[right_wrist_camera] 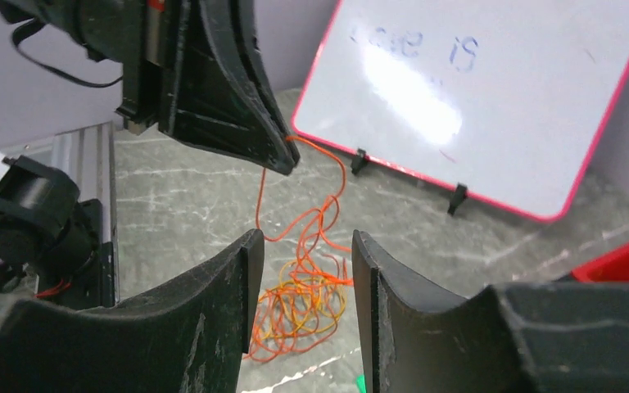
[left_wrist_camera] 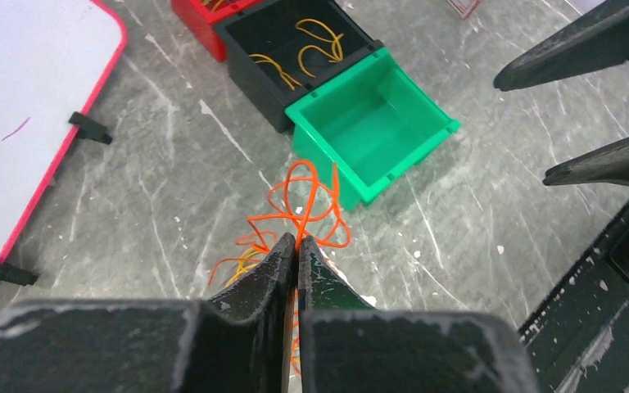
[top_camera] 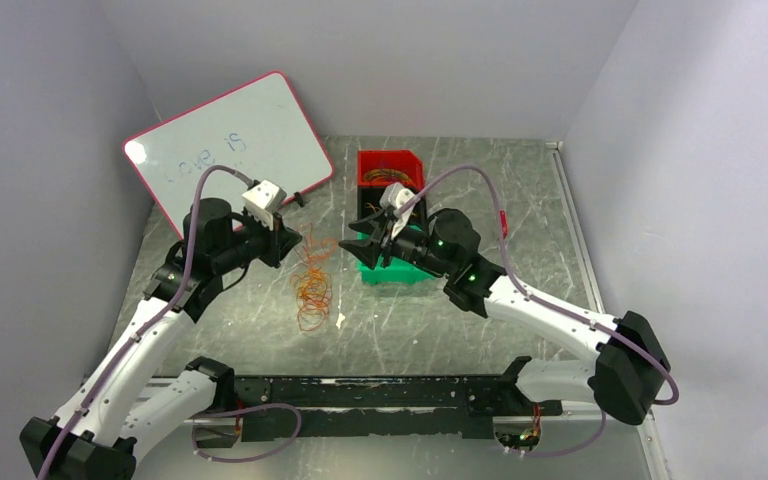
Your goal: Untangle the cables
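Note:
The cables (top_camera: 312,285) are a small tangle of thin orange, yellow and reddish wire lying on the table between the two arms. My left gripper (top_camera: 295,240) is shut on one orange strand and holds it up above the tangle; in the left wrist view (left_wrist_camera: 297,243) the orange loops (left_wrist_camera: 307,205) stick out past its closed tips. My right gripper (top_camera: 355,245) is open and empty to the right of the tangle, facing it. In the right wrist view (right_wrist_camera: 300,246) the tangle (right_wrist_camera: 307,299) shows between its fingers, with the left gripper (right_wrist_camera: 282,164) above it.
A green bin (top_camera: 397,270) stands under the right wrist. Behind it are a black bin (left_wrist_camera: 295,49) holding yellow wires and a red bin (top_camera: 390,168). A red-edged whiteboard (top_camera: 230,150) leans at the back left. Grey walls close in the sides.

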`<state>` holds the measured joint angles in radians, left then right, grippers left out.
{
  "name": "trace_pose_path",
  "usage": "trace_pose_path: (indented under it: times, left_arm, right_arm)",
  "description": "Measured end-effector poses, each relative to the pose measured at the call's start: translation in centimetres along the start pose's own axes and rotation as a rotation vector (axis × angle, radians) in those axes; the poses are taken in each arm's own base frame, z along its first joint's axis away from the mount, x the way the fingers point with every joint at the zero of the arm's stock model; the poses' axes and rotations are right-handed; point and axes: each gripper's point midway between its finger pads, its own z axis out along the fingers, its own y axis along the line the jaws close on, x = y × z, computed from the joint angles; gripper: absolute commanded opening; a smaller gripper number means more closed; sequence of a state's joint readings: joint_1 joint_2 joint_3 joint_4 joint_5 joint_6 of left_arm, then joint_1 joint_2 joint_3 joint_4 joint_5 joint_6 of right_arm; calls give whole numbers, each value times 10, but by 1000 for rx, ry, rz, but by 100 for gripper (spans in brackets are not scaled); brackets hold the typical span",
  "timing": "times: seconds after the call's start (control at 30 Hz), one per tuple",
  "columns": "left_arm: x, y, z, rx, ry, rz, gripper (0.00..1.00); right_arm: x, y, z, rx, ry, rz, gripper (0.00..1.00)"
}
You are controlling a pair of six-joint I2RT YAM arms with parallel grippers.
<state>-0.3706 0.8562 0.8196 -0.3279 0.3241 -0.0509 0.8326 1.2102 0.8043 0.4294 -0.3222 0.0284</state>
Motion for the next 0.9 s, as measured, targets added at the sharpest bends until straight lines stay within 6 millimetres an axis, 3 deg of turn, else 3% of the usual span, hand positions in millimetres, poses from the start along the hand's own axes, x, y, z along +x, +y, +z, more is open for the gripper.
trace_pose_path:
  times: [0.2,0.33,0.67,0.9]
  left_arm:
    - [0,-15,-2,88,8,33,7]
    - [0,-24,-4,146,9,38,7]
    - [-5,-41,-7,238,1,48,7]
    - [-13,-49,-10,284,-11,56,7]
  right_arm:
    - [-6,18,11,-127,-60,-106,51]
    - [3,23,22,-168,-51,-152,51]
    - [10,12,43,-145,-43,-206,49]
    - [28,3,60,-113,-12,-188,43]
